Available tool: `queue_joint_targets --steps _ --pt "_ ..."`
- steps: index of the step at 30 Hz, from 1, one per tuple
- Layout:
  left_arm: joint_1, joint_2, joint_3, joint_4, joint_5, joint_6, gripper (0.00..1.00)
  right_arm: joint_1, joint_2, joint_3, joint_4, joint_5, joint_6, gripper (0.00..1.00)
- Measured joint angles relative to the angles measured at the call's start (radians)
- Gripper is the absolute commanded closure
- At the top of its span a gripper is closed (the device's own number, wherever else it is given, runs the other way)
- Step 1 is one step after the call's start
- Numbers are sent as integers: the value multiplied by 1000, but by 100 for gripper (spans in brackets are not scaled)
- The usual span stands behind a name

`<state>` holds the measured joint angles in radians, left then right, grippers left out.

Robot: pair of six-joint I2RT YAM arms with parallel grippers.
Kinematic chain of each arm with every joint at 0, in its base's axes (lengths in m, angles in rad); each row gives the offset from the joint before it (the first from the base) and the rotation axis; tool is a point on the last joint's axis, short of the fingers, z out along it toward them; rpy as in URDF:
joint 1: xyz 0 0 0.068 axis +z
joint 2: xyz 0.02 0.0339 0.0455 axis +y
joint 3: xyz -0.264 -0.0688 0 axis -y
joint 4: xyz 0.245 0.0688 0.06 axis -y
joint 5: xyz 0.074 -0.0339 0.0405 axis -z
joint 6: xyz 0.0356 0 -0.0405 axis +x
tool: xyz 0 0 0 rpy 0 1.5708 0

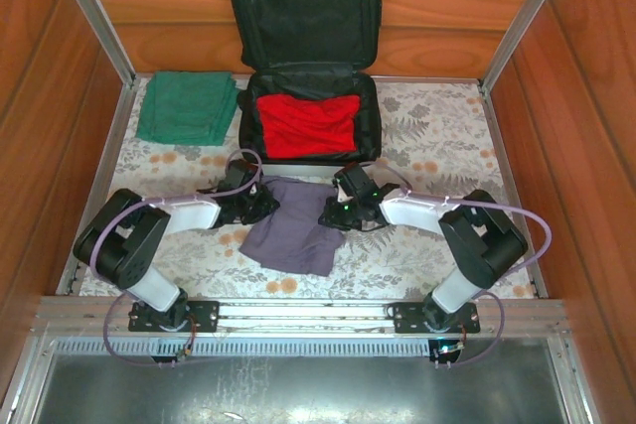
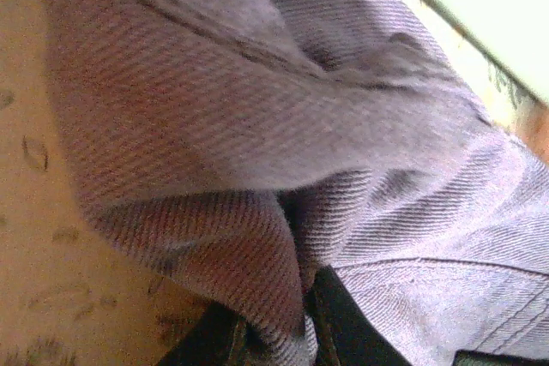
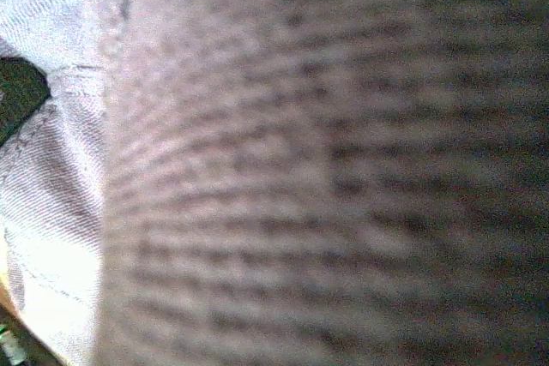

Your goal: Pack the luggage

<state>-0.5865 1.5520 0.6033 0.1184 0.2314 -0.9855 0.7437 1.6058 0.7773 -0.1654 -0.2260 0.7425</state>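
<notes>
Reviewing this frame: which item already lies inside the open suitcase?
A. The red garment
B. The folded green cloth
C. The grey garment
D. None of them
A: the red garment lies in the lower half of the open luggage, while the green cloth lies outside it to its left and the grey garment lies in front of it.

Small white hard-shell luggage [image 1: 308,22] stands open at the table's 12 o'clock edge, its black-lined lid propped upright against the wooden back wall, with a black wheel at the lid's 10 o'clock corner. The base half lies flat on the table, holding a folded red garment [image 1: 308,126].
</notes>
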Motion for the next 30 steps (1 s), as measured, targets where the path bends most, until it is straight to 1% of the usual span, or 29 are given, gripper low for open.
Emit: queue_joint_targets --steps 3,7,10,12,16,19,22,25,30 --pt "-47 -97 -15 -76 -38 25 100 30 -50 0 -54 42 -41 100" --pt "-94 -256 8 -195 -97 90 100 45 -177 2 -97 108 -115 100" --pt "-102 -332 81 -262 -140 164 100 43 -268 38 -115 176 -198 100" --pt "-101 -344 150 -297 -172 229 100 41 -301 75 -107 217 -259 100" --pt "-90 -314 309 -369 -220 364 100 32 -302 177 -106 288 -389 100" --pt "-56 -259 431 -404 -230 446 100 -2 -274 269 -122 315 -476 100" --pt "-7 -189 546 -414 -222 510 100 -72 -233 357 -125 313 -540 100" --pt "40 -100 666 -416 -184 553 100 -138 -185 434 -116 285 -592 100" --pt "84 61 842 -436 -150 616 100 -208 -97 517 -81 246 -650 100"
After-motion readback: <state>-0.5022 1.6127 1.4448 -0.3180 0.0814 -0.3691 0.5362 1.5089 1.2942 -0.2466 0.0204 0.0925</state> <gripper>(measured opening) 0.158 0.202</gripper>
